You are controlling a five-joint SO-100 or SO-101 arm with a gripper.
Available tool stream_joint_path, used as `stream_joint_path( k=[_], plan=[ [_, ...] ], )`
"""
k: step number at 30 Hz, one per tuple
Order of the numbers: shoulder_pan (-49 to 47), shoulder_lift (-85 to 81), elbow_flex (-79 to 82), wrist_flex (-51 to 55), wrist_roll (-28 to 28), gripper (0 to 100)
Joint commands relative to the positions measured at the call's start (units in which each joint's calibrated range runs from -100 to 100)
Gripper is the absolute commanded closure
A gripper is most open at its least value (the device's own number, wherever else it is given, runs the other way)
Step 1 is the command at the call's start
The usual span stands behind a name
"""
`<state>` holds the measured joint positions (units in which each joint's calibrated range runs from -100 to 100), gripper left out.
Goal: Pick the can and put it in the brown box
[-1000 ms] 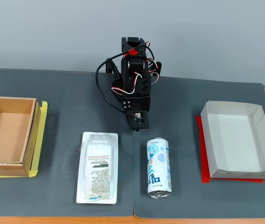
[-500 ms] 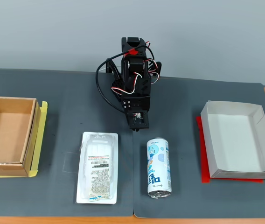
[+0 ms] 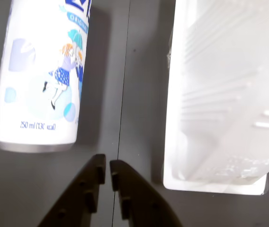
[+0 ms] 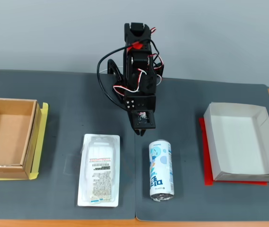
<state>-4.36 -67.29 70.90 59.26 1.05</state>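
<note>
The black two-finger gripper (image 3: 106, 169) hangs over the grey mat with its tips pressed nearly together, holding nothing. The slim white and light-blue drink can (image 4: 161, 168) lies on its side just in front of the arm, between the flat white plastic blister pack (image 4: 99, 170) and the white paper box (image 4: 242, 142). Its long axis runs away from the arm's base, silver top toward the mat's near edge. A good grasp, I'd say, means spreading the fingers and straddling the can across its width, mid-body. The shallow brown cardboard box (image 4: 7, 137) waits well apart at the left.

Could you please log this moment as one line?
phase: pre-grasp | gripper: shut, empty | can: lying on mat | brown box: empty
</note>
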Motion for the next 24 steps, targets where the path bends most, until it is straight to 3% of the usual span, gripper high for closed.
stream_joint_path(
  k=[1,13,19,24],
  plan=[
    [-0.2,7.5,-9.7,-1.8,-0.1,98],
    [-6.0,27.8,-30.4,-1.1,-0.2,97],
    [-7.3,37.6,-38.6,-1.1,-0.2,80],
    [-9.0,42.3,-42.0,-1.0,-0.2,76]
  ],
)
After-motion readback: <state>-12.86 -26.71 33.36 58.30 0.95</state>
